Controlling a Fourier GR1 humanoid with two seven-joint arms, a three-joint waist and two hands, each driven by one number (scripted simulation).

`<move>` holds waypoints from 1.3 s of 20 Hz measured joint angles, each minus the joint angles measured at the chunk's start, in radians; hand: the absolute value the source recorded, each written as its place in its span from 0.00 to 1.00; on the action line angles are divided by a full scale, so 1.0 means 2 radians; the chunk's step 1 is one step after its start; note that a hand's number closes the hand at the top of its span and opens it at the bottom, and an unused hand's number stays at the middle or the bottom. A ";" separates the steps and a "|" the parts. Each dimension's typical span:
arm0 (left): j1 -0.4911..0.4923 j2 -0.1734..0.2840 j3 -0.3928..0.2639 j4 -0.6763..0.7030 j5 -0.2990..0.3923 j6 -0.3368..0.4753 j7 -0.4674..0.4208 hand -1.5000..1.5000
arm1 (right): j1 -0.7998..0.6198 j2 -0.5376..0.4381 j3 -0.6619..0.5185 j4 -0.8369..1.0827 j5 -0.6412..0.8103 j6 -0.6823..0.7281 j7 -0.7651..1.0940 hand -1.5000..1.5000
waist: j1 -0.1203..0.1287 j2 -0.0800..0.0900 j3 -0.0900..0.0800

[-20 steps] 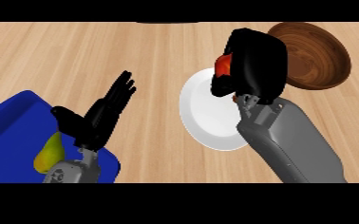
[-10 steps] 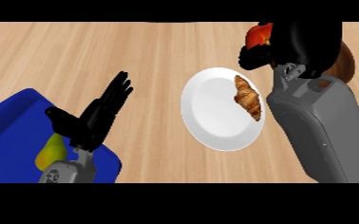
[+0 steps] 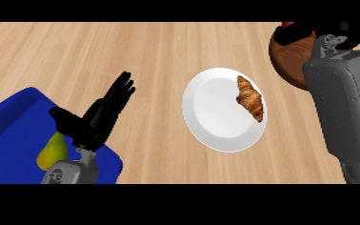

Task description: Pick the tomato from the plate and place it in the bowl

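Your right hand [image 3: 309, 31] sits at the far right, over the brown bowl [image 3: 288, 59], with its fingers curled round the tomato [image 3: 287, 25]; only a sliver of red shows at the top edge, so most of the fruit is hidden. The tomato is off the white plate [image 3: 215, 119] and above the bowl, not visibly resting in it.

Watch the release. You cannot see from here how high the tomato hangs over the bowl, and your grey forearm covers the bowl's right side. Let go too far toward the rim and the tomato may roll out across the desk [image 3: 141, 47].

On the plate lies a croissant [image 3: 251, 98]. Your left hand [image 3: 98, 117] rests open, fingers up, beside the blue tray [image 3: 21, 124] holding a pear [image 3: 51, 152].
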 measured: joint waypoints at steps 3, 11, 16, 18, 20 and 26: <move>0.001 -0.006 -0.004 -0.002 -0.007 0.005 0.002 0.50 | -0.010 -0.022 -0.026 0.056 -0.005 -0.032 -0.040 1.00 | 0.001 0.000 0.000; -0.003 -0.017 -0.012 -0.008 -0.010 0.005 0.008 0.50 | -0.035 -0.076 -0.066 0.260 0.011 -0.137 -0.149 1.00 | 0.010 0.004 0.000; -0.011 -0.018 -0.014 -0.011 -0.012 0.002 0.013 0.50 | -0.055 -0.096 -0.091 0.378 0.013 -0.148 -0.161 0.00 | 0.018 0.008 0.001; -0.011 -0.018 -0.012 -0.008 -0.011 0.001 0.012 0.50 | -0.064 -0.102 -0.110 0.416 0.003 -0.159 -0.165 0.00 | 0.020 0.009 0.001; -0.011 -0.013 -0.009 -0.014 -0.008 -0.003 0.015 0.50 | -0.068 -0.106 -0.128 0.448 -0.009 -0.178 -0.179 0.00 | 0.022 0.009 0.001; -0.009 -0.015 -0.007 -0.011 -0.008 -0.005 0.011 0.50 | -0.065 -0.111 -0.189 0.488 -0.068 -0.243 -0.267 0.00 | 0.020 0.010 0.002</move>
